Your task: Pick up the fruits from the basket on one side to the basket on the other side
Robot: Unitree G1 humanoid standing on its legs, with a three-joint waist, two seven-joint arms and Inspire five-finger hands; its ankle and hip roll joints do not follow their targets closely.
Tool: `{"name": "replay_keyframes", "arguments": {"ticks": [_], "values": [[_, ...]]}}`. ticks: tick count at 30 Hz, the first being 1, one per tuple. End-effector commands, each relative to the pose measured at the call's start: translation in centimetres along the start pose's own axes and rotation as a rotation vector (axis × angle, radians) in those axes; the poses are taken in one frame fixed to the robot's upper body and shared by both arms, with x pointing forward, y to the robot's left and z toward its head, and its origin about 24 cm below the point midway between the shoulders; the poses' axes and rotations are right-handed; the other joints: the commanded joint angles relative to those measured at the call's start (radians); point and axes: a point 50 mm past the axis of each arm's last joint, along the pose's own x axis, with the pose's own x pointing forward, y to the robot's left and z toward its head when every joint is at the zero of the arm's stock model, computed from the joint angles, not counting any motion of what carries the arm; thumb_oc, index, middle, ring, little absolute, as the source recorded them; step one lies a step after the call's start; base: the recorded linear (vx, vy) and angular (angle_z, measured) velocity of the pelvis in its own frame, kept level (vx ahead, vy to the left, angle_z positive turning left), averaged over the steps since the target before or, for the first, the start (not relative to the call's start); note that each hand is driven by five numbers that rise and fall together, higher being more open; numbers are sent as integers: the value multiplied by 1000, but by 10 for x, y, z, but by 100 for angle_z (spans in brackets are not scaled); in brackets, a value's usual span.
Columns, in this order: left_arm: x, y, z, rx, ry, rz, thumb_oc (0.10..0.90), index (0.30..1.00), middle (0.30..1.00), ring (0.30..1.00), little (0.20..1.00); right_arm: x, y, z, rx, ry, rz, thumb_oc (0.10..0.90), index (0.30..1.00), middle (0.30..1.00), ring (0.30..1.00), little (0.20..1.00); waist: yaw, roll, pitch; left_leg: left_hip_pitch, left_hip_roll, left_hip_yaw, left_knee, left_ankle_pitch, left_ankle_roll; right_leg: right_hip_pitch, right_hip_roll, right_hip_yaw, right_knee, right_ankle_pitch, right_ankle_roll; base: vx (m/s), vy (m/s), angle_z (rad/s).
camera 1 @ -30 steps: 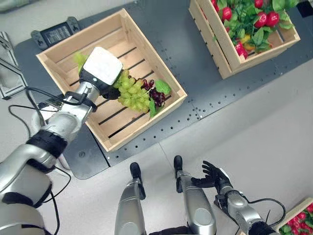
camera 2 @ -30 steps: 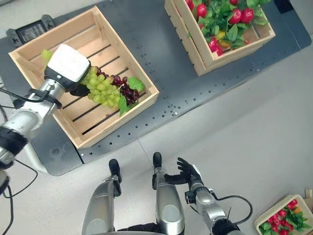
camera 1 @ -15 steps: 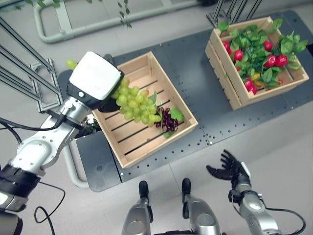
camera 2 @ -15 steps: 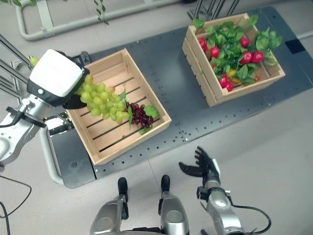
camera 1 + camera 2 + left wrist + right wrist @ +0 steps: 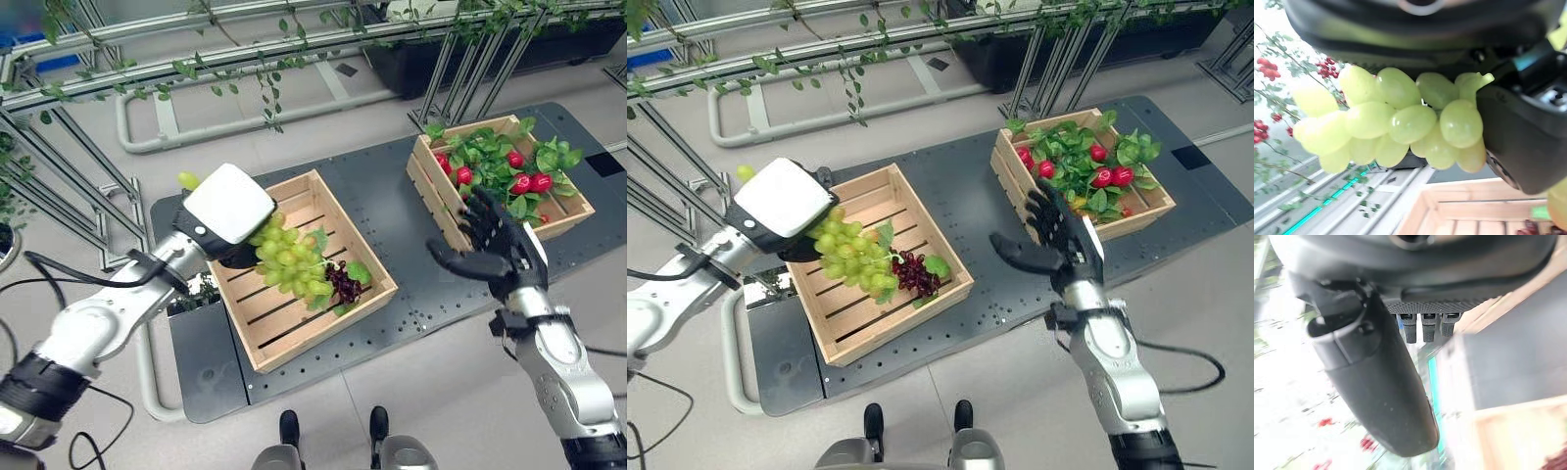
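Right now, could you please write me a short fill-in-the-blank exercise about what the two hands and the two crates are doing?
1. The left hand grips a bunch of ____ grapes.
2. In the near crate below them lies a bunch of dark ____ grapes.
3. The right hand hovers with its fingers ____.
4. The far crate holds green leaves and ____ fruits.

Missing words: green; purple; open; red
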Motion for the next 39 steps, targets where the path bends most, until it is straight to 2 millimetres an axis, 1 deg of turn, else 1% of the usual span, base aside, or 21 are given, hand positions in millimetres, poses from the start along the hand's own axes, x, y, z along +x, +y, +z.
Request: {"name": "replay_keyframes", "arguments": {"ticks": [1,3,4,5,7,8,9,11,16,24,33,39], "values": [[22,39,-25,40,110,182,400,300,300,300,300,4,19,29,14,-95,228,800,900,900,900,900,23,20,-146,14,-60,8,15,-103,17,-59,-2,0,41,29,34,0,0,0],[25,39,-21,21,100,180,400,300,300,300,300,6,30,28,50,-86,292,800,900,900,900,900,30,18,-153,21,-60,4,14,-113,18,-49,-4,-5,37,23,37,5,-6,2],[27,38,-19,10,92,181,400,300,300,300,300,9,37,26,75,-75,319,800,900,900,900,900,34,16,-157,22,-60,4,14,-108,18,-47,-5,-8,36,27,35,0,0,0],[27,38,-18,8,90,180,400,300,300,300,300,9,37,26,77,-75,322,800,900,900,900,900,35,17,-159,26,-60,3,11,-114,18,-43,-5,-9,35,21,37,0,0,0],[34,40,-11,-10,59,184,400,300,300,300,300,14,51,23,110,-65,391,800,900,900,900,900,45,14,-172,26,-60,0,12,-110,17,-36,-8,-15,26,27,35,22,-15,5],[35,41,-10,-11,58,186,400,300,300,300,300,14,53,23,111,-65,396,800,900,900,900,900,46,14,-173,27,-60,0,12,-110,17,-34,-9,-16,24,27,35,27,-7,14],[39,44,-6,-22,50,200,400,300,300,300,300,17,61,22,117,-55,421,800,900,900,900,900,50,13,-178,29,-60,-2,13,-112,16,-31,-11,-19,22,27,36,21,-2,14],[41,47,-4,-37,45,213,400,300,300,300,300,19,66,18,102,-41,416,800,900,900,900,900,55,14,-183,30,-59,-3,15,-114,14,-27,-13,-23,22,25,37,15,2,10],[41,54,-3,-91,66,248,400,300,300,300,300,20,73,11,85,11,441,800,900,900,900,900,60,16,-193,37,-54,-1,8,-115,13,-24,-15,-28,21,22,40,0,0,0],[38,58,-1,-115,63,269,400,300,300,300,300,19,74,2,69,77,454,800,900,900,900,900,60,15,-205,39,-52,0,6,-116,9,-20,-16,-23,14,21,39,0,0,0],[39,68,11,-130,4,340,400,300,300,300,300,16,79,-11,65,151,489,800,900,900,900,900,54,16,-213,44,-50,7,8,-116,10,-17,-17,-14,11,22,39,0,0,0],[40,76,16,-127,-30,365,400,300,300,300,300,15,81,-14,40,180,518,800,900,900,900,900,49,13,-217,46,-48,11,7,-115,9,-18,-16,-7,11,23,40,9,1,-3]]}}
